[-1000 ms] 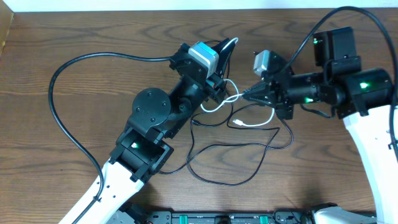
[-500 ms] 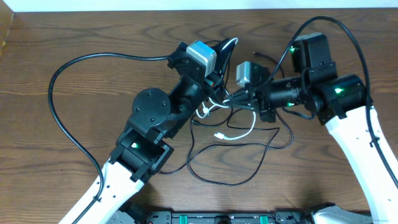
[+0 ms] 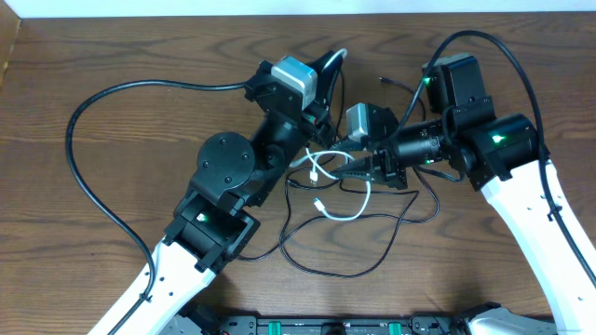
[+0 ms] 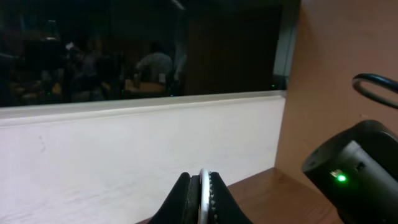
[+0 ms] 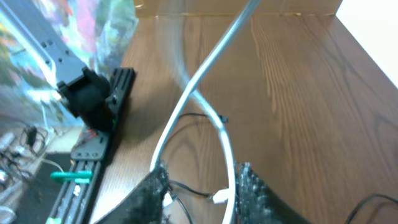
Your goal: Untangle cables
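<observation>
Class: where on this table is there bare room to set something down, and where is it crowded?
Free: the far left, outside the thick black arm cable; the near right, between the cables and the right arm. Crowded: the centre, around the white cable.

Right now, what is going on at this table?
It is a cable-untangling job. The left hand is shut on the white cable and holds it up. The right hand is open, with the same cable running between its fingers. The black cables lie looped on the table.

blurred white cable (image 5: pixel 206 62), left end effector (image 4: pixel 201 179) cropped below
</observation>
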`<control>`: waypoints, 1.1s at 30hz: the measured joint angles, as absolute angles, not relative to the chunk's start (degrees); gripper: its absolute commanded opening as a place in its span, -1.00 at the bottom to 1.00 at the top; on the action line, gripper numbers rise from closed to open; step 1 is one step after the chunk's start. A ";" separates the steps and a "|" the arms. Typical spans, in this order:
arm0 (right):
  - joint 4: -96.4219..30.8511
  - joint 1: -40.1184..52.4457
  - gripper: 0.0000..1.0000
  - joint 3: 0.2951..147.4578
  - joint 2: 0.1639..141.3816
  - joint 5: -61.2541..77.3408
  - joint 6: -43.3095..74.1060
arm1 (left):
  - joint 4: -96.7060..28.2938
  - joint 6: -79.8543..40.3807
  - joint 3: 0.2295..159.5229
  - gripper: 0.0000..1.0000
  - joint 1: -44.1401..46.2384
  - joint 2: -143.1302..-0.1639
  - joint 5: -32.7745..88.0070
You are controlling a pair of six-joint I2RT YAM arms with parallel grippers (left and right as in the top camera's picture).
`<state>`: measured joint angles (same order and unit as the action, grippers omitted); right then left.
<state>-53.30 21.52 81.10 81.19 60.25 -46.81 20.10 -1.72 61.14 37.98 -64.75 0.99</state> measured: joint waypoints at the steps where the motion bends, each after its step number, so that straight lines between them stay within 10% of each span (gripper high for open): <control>1: -53.30 21.52 -0.04 81.08 81.19 60.75 -46.89 | 20.14 -1.72 61.14 -0.85 37.98 -64.75 0.73; 21: -52.16 21.56 -0.10 81.01 81.19 62.00 -46.85 | 20.40 -1.72 61.14 -0.85 37.93 -64.75 -0.38; 33: -33.58 20.75 0.82 80.90 81.19 57.56 -28.58 | 19.42 3.70 61.14 -0.85 37.93 -64.75 -1.93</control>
